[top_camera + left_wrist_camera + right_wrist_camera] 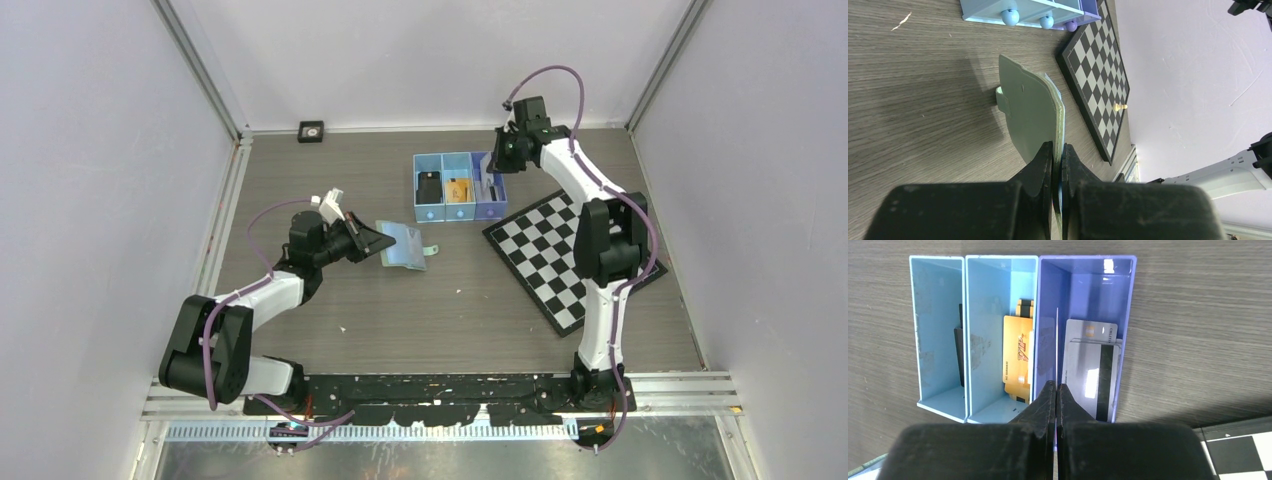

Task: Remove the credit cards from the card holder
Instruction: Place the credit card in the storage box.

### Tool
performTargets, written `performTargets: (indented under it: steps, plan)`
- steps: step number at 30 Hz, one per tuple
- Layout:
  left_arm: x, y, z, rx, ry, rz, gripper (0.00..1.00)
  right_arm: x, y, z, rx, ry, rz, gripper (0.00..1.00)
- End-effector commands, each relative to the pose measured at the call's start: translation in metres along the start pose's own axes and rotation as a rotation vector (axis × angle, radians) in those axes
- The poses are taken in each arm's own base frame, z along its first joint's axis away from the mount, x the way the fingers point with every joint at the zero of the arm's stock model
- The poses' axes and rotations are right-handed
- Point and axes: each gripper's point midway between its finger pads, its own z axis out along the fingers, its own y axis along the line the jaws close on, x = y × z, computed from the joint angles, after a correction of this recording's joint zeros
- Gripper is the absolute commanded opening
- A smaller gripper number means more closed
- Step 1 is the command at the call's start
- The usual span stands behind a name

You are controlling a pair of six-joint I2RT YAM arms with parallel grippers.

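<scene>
The sage-green card holder [407, 246] is at the table's middle, its tab pointing right. My left gripper [378, 241] is shut on its left edge and holds it tilted off the table; the left wrist view shows the card holder [1030, 110] edge-on between my jaws [1058, 150]. My right gripper [500, 162] is over the blue tray [430, 213], shut [1055, 386] on a thin pale card [1056, 345] seen edge-on above the purple compartment. Grey-white cards [1090, 365] lie in that compartment, a gold-orange card [1018, 357] in the middle one, a black card [959, 357] in the left one.
A black-and-white chessboard [560, 255] lies right of the tray, under the right arm, with a small pale pawn [1119, 107] on it. A small black square object [311, 130] sits at the back wall. Walls close in the table on three sides.
</scene>
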Motion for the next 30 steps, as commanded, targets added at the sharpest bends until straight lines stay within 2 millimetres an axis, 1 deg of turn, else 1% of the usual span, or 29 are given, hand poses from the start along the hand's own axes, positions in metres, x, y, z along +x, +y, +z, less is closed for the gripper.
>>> performTargets:
  steps: [1,3,4,5,6,7,8,9,12,15,18,21,23,25,27,29,30]
  plan:
    - [-0.018,-0.025,-0.001,0.060,-0.044,0.069,0.00,-0.003,0.014,0.000,-0.061,0.017,-0.017,0.01]
    - [-0.018,-0.024,-0.001,0.059,-0.045,0.069,0.00,-0.001,0.013,0.002,-0.062,0.025,-0.015,0.01]
    - [-0.018,-0.025,-0.001,0.061,-0.044,0.070,0.00,-0.001,0.013,0.002,-0.063,0.030,-0.012,0.03]
    - [-0.018,-0.025,-0.001,0.061,-0.043,0.069,0.00,0.000,0.013,0.003,-0.060,0.038,-0.010,0.08]
    - [-0.017,-0.025,-0.001,0.060,-0.041,0.068,0.00,0.000,0.011,0.003,-0.050,0.040,-0.003,0.21]
    - [-0.018,-0.026,-0.001,0.062,-0.044,0.070,0.00,-0.001,0.010,0.003,-0.035,0.036,0.005,0.43]
    - [-0.018,-0.026,-0.002,0.063,-0.045,0.070,0.00,-0.003,0.008,0.002,-0.026,0.025,0.007,0.54]
    - [-0.018,-0.026,-0.002,0.062,-0.046,0.071,0.00,-0.005,0.009,-0.001,-0.025,0.010,0.008,0.58]
    - [-0.018,-0.026,-0.002,0.063,-0.045,0.070,0.00,-0.016,0.015,-0.018,-0.030,-0.047,0.020,0.58]
    - [-0.018,-0.026,-0.002,0.064,-0.045,0.071,0.00,-0.024,0.027,-0.033,-0.030,-0.085,0.032,0.57]
    - [-0.018,-0.027,-0.002,0.066,-0.045,0.069,0.00,-0.023,0.045,-0.046,-0.031,-0.113,0.019,0.56]
    - [-0.018,-0.029,-0.003,0.078,-0.049,0.069,0.00,-0.010,0.070,-0.056,-0.029,-0.122,-0.003,0.55]
    - [-0.018,-0.032,-0.003,0.094,-0.049,0.070,0.00,0.002,0.088,-0.062,-0.065,-0.133,-0.007,0.56]
    - [-0.018,-0.035,-0.003,0.110,-0.050,0.071,0.00,0.017,0.103,-0.066,-0.106,-0.145,0.002,0.59]
    - [-0.018,-0.038,-0.004,0.124,-0.051,0.076,0.00,0.033,0.109,-0.069,-0.109,-0.157,-0.002,0.65]
    - [-0.021,-0.043,-0.006,0.144,-0.056,0.086,0.00,0.049,0.110,-0.072,-0.091,-0.170,-0.004,0.70]
    - [-0.021,-0.046,-0.007,0.157,-0.056,0.093,0.00,0.053,0.106,-0.073,-0.058,-0.182,0.007,0.73]
